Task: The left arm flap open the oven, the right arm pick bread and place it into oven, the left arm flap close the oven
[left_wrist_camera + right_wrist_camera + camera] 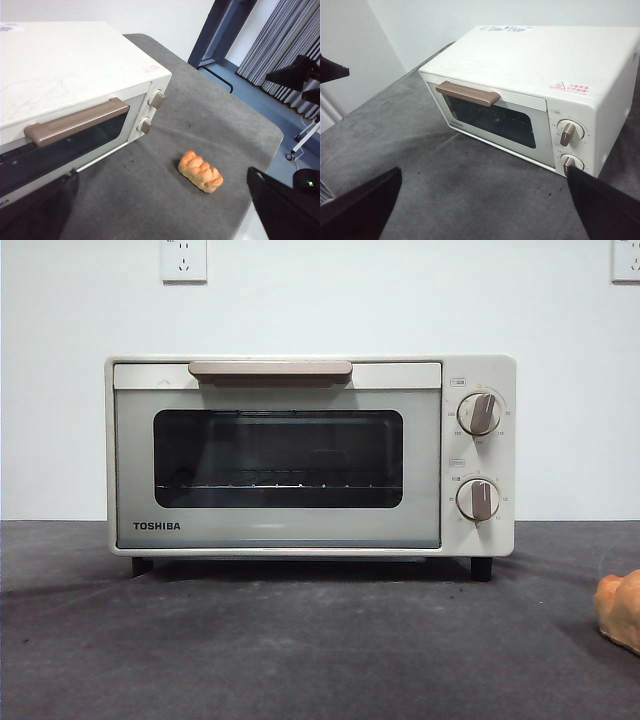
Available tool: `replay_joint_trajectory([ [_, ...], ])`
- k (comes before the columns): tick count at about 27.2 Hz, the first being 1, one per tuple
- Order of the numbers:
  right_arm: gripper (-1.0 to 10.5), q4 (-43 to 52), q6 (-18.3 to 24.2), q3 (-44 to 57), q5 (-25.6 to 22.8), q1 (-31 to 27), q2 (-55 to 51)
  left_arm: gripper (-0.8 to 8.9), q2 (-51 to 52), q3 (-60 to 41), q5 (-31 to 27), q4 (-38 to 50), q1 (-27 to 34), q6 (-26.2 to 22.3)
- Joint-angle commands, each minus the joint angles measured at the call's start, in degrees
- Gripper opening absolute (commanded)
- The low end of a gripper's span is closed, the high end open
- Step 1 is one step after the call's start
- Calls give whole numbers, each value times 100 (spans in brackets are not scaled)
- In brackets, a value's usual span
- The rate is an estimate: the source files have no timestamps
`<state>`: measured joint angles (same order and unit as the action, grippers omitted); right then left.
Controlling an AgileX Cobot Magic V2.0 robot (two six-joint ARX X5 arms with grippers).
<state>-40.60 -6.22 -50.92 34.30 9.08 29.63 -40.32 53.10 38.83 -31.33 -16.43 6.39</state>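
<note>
The cream-white TOSHIBA oven [300, 470] stands on the dark grey table with its door shut and its beige bar handle [270, 370] at the top. It also shows in the left wrist view [75, 85] and the right wrist view [530, 85]. The bread [200, 171], golden-brown, lies on the table in front of the oven's knob side; only its edge shows in the front view [622, 610]. My left gripper [162, 210] is open and empty, high above the table in front of the oven door. My right gripper [482, 210] is open and empty, also high and back from the oven. Neither shows in the front view.
The grey table mat [300, 640] ends in a rounded edge beyond the bread [260, 150]. A white wall with outlets [183, 260] is behind the oven. A black arm part [295, 72] shows off to the side, and a black tip [330, 67] in the right wrist view.
</note>
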Motion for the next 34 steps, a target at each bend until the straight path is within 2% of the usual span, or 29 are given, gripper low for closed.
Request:
replay_joint_trajectory([
  [1,550,11,-105,-96,7,17,20,588,-28,116,13,52,-26,-81],
  [3,548,-59,-109,-94,-55,17,33,588,-28,116,13,52,-26,-81],
  [7,539,-487,-133,-94,-540,17,282,587,-28,116,13,52,-26,-81],
  [15,534,-1434,-223,-79,-1482,17,1508,587,-28,116,13,52,-26,-81],
  [23,534,-1384,-236,42,-1685,140,2957,587,-28,116,13,44,-26,-81],
  [28,534,-1005,-251,289,-1729,387,3689,587,-28,116,13,44,-26,-81],
  [34,534,-739,-435,376,-2500,595,4400,587,-28,116,2,39,-26,-81],
])
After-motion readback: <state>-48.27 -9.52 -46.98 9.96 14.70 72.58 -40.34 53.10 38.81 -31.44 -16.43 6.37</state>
